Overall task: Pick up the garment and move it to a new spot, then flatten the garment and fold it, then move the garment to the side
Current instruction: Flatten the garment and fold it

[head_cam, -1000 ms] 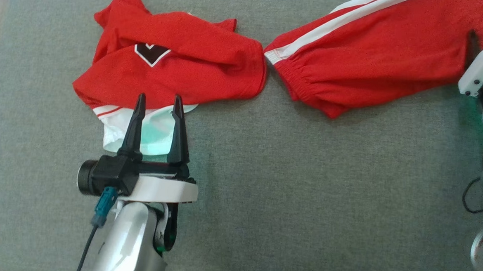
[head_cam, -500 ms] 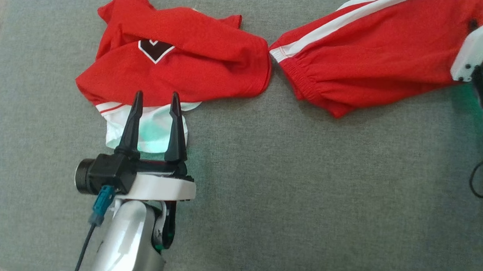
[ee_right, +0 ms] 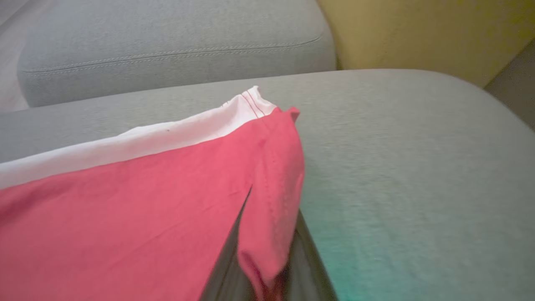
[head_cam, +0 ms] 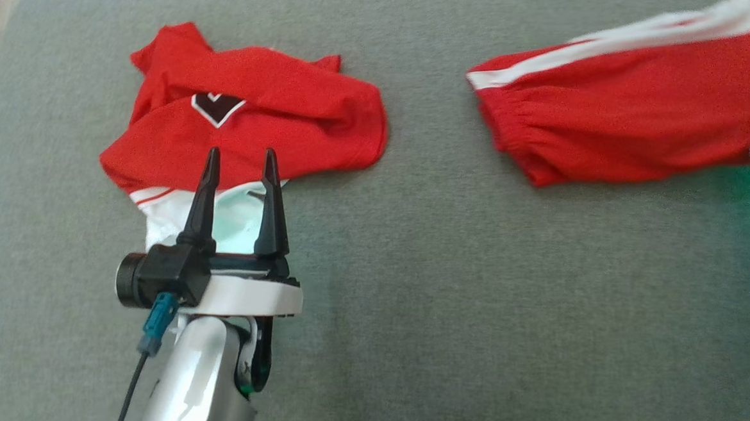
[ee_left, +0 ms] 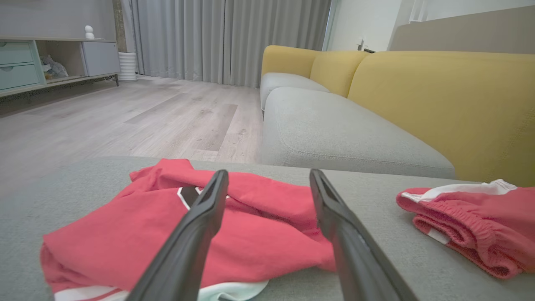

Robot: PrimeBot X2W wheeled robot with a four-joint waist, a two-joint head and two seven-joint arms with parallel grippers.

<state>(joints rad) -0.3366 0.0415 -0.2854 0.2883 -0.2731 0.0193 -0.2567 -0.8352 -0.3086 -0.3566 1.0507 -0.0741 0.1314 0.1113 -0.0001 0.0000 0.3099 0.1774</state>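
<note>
Pinching a thin fold of the red shorts (head_cam: 627,126), which lie at two o'clock on the cushion (head_cam: 450,296), the right claw (ee_right: 271,234) may let the cloth slip on lifting, while the left claw (head_cam: 238,156) hovers wide open at eight o'clock.

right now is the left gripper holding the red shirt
No, the left gripper stands wide open, its fingers not closed on the red shirt.

We read no words or numbers anywhere; the red shirt (head_cam: 294,134) carries a black, white-edged diamond badge (head_cam: 217,108), unlettered.
</note>
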